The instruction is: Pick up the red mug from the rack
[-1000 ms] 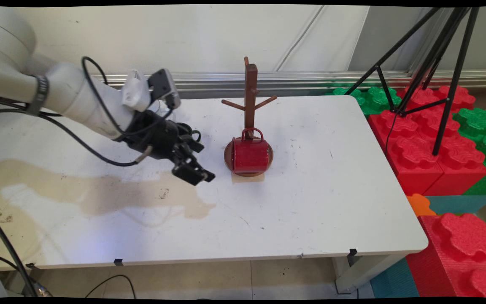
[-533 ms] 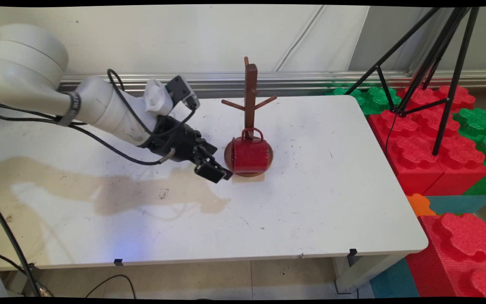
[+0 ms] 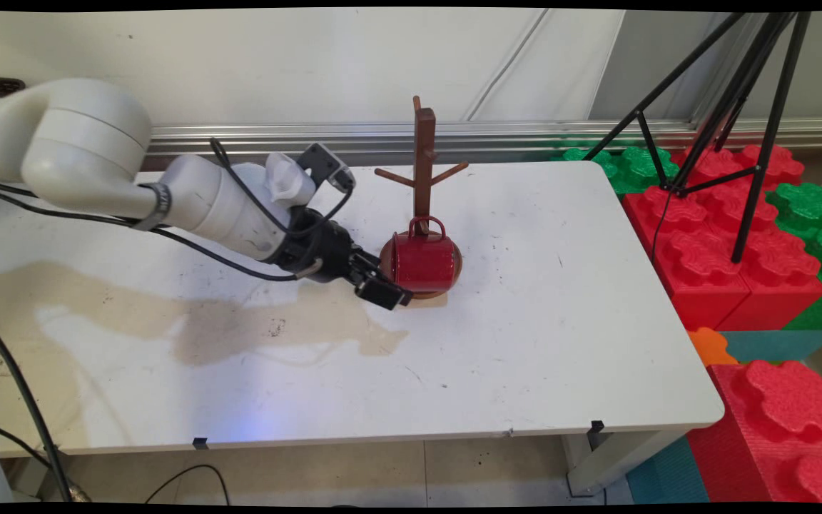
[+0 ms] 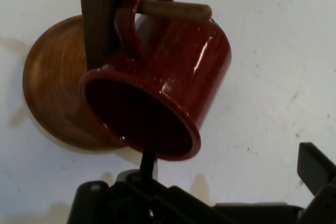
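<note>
You have the gripper [image 3: 388, 293] low over the white table [image 3: 525, 343], right at the left side of the red mug [image 3: 422, 264]. That mug hangs by its handle from a low peg of the wooden mug tree [image 3: 424, 160], over the tree's round base. Right of the tree, off the table, stand red and green foam blocks [image 3: 739, 235] and a black tripod [image 3: 732, 107].

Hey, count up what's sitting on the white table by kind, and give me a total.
Red mugs: 1, the red mug hanging by its handle on a peg.
Wooden mug trees: 1, the mug tree.
Total: 2.
</note>
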